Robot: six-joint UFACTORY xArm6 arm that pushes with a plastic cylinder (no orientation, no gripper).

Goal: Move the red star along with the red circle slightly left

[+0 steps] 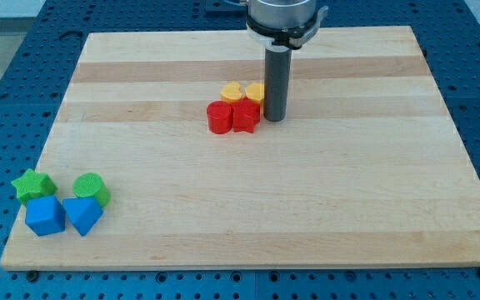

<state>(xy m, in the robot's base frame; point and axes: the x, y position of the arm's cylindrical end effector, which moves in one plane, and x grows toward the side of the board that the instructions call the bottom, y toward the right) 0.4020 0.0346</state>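
The red star point(246, 116) and the red circle point(219, 117) sit side by side, touching, just above the middle of the wooden board point(248, 208); the circle is to the view's left of the star. My tip point(274, 118) stands right at the star's right edge; I cannot tell whether they touch. The rod rises to the view's top.
A yellow heart point(232, 92) and another yellow block point(255, 92), partly hidden by the rod, lie just above the red pair. At the view's bottom left are a green star point(32, 185), a green round block point(91, 188), a blue cube point(45, 216) and a blue triangular block point(82, 215).
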